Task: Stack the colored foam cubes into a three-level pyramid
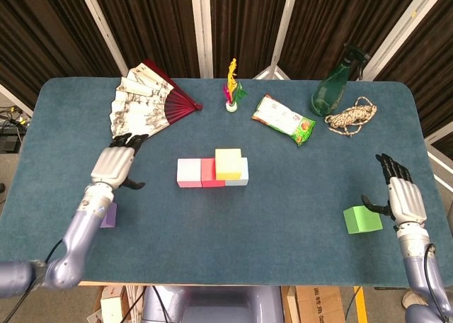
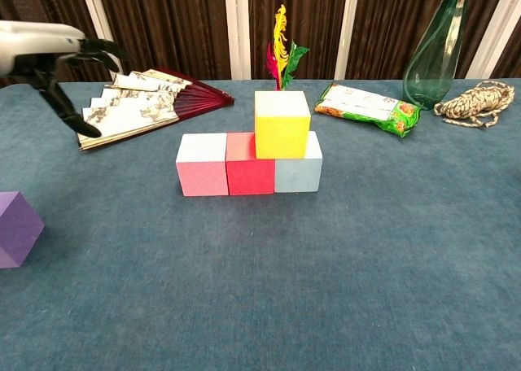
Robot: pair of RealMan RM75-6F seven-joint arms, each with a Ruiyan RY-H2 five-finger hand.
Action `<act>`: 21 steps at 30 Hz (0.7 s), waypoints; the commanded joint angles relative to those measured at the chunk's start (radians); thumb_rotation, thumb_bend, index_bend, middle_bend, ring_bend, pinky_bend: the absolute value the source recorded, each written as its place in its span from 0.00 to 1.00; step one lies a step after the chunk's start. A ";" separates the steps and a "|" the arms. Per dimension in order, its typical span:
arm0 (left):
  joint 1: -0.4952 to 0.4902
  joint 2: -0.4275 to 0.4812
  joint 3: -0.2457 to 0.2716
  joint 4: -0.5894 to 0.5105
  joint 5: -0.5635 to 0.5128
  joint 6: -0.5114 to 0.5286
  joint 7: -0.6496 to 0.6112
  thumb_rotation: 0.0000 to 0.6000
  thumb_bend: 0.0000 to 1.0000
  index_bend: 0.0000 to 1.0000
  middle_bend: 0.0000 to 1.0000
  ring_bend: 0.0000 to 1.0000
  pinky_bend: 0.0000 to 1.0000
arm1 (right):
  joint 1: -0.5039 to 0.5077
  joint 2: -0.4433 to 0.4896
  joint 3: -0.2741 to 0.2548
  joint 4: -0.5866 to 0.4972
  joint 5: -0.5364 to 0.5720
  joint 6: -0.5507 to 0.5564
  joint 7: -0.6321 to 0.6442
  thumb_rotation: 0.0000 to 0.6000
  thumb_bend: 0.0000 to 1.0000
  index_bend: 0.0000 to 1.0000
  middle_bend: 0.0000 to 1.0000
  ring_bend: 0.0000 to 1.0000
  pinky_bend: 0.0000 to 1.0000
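A row of three cubes stands mid-table: pink [image 1: 189, 173] [image 2: 202, 165], red [image 1: 207, 173] [image 2: 250, 163] and light blue [image 1: 241, 176] [image 2: 299, 169]. A yellow cube [image 1: 228, 163] [image 2: 282, 124] sits on top, over the red and blue ones. A purple cube [image 1: 108, 214] [image 2: 15, 229] lies at the front left, partly hidden by my left forearm. My left hand [image 1: 112, 164] [image 2: 49, 55] hovers open above and behind it, well left of the row. A green cube [image 1: 362, 219] lies at the front right. My right hand [image 1: 403, 195] stands open just right of it, apart from it.
At the back lie a folding fan [image 1: 145, 110] [image 2: 138, 102], a feather shuttlecock [image 1: 232, 91] [image 2: 280, 50], a snack bag [image 1: 283, 119] [image 2: 366, 106], a green glass bottle [image 1: 335, 86] [image 2: 435, 50] and a coil of rope [image 1: 352, 117] [image 2: 476, 101].
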 commanded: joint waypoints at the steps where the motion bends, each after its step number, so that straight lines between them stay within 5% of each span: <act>1: 0.074 0.083 0.045 -0.101 0.075 0.073 -0.002 1.00 0.09 0.00 0.12 0.00 0.02 | 0.000 -0.001 0.000 0.001 -0.001 0.001 -0.002 1.00 0.32 0.00 0.00 0.00 0.00; 11: 0.242 0.201 0.171 -0.216 0.238 0.163 -0.030 1.00 0.09 0.00 0.13 0.00 0.02 | -0.001 -0.003 -0.002 -0.002 -0.004 0.002 -0.004 1.00 0.32 0.00 0.00 0.00 0.00; 21: 0.356 0.145 0.221 -0.102 0.270 0.174 -0.036 1.00 0.09 0.00 0.15 0.00 0.02 | -0.001 -0.003 -0.003 -0.010 -0.007 0.002 -0.005 1.00 0.32 0.00 0.00 0.00 0.00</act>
